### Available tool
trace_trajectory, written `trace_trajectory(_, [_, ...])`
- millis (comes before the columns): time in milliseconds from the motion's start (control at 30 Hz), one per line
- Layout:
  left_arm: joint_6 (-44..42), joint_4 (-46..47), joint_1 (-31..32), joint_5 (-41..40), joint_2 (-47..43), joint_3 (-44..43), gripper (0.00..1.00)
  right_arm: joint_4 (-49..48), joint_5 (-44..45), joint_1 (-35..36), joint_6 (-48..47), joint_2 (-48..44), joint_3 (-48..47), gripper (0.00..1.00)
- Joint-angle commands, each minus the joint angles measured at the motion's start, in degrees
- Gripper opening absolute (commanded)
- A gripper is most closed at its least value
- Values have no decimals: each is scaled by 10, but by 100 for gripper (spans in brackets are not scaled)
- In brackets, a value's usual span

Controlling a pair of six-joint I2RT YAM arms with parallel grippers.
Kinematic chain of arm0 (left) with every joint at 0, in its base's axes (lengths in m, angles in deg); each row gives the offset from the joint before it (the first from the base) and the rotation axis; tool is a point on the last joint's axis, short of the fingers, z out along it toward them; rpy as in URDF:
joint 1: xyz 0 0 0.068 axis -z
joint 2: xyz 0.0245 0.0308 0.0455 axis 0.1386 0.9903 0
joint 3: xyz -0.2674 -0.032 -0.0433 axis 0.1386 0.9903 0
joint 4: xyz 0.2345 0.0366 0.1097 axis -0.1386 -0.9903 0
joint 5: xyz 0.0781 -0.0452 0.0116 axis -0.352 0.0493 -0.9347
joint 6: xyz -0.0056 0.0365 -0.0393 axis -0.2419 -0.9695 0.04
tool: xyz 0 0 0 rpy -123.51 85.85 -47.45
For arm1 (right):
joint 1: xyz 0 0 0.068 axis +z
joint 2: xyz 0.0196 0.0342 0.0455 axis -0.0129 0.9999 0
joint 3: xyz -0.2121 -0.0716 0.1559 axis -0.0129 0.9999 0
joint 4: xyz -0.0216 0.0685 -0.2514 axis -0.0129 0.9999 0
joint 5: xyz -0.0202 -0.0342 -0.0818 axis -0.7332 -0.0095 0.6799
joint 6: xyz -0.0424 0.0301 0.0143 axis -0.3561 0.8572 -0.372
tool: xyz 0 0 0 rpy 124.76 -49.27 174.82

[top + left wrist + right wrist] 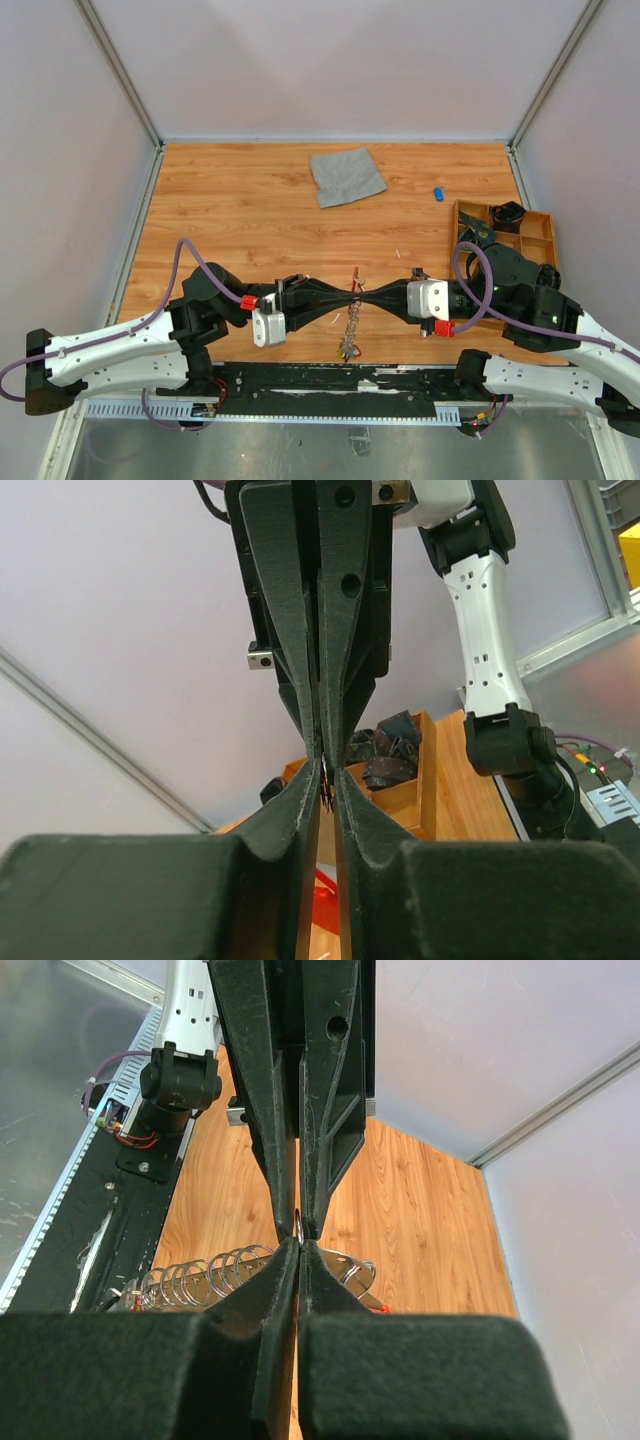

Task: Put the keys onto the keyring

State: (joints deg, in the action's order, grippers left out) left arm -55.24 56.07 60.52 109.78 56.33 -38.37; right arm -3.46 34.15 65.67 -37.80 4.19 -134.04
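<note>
My left gripper [345, 293] and right gripper [365, 292] meet tip to tip above the near middle of the table. Both are shut on the keyring [355, 274], whose silvery chain [349, 335] hangs below them. In the left wrist view the left gripper [327, 776] pinches a thin metal piece, and the red loop [332, 895] shows under the fingers. In the right wrist view the right gripper [300, 1239] clamps a thin silvery ring [299, 1222], with the chain's coils [205, 1275] to the left. One blue-headed key [438, 193] lies far right on the table.
A grey cloth square [347, 175] lies at the back middle. A wooden tray [535, 225] with dark items stands at the right edge. Grey walls close in the table on three sides.
</note>
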Motion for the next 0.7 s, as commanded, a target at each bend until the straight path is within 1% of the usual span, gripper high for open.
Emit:
trace_trajectory(0, [-6, -11, 2, -13, 6, -16, 14, -32, -21, 7, 3, -8, -17, 1])
trace_trajectory(400, [0, -18, 2, -25, 9, -18, 14, -33, -24, 6, 4, -7, -17, 1])
trace_trajectory(433, [1, -18, 2, -28, 10, -19, 13, -33, -24, 7, 4, -7, -17, 1])
trace_trajectory(533, [10, -20, 2, -36, 13, -23, 1, -33, -26, 6, 4, -7, -17, 1])
trace_trajectory(667, [28, -29, 2, -47, 18, -31, 1, -33, -22, 6, 5, -7, -16, 3])
